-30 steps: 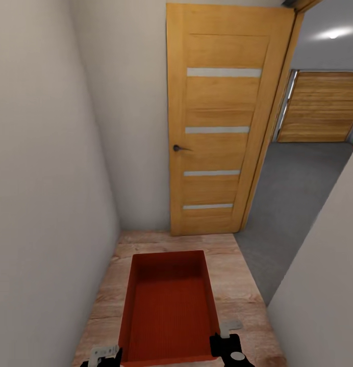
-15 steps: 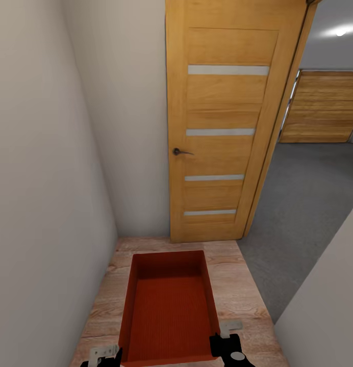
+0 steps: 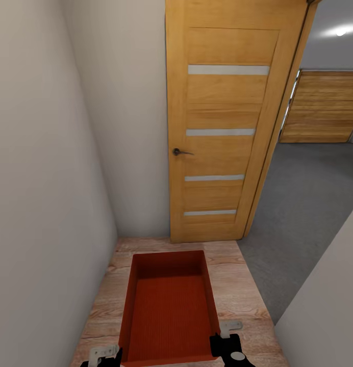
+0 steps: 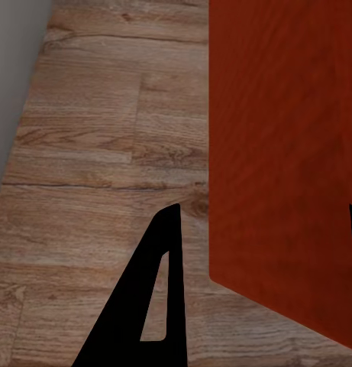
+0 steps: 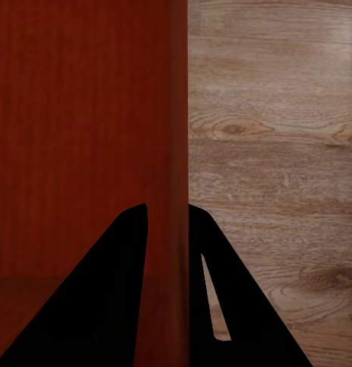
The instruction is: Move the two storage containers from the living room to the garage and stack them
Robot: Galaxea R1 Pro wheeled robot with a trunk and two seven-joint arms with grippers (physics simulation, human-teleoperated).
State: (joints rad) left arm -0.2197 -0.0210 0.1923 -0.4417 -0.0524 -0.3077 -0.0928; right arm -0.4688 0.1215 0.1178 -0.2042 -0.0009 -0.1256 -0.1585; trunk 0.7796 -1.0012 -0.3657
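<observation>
- Storage container (image 3: 169, 311): red-orange open-top bin, carried between the two grippers above light wood plank flooring (image 3: 237, 290).
- Right gripper (image 5: 166, 252): fingers pinch the bin's thin side wall, one finger on each face.
- Left gripper (image 4: 263, 237): fingers straddle the opposite wall; contact cannot be told.
- Ahead of the grippers: wooden door (image 3: 222, 122); beyond it to the right, grey floor (image 3: 304, 199).

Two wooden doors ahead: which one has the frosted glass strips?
The near door, swung open just beyond the storage container: four pale strips and a dark lever handle. The far door is plain horizontal planks.
</observation>
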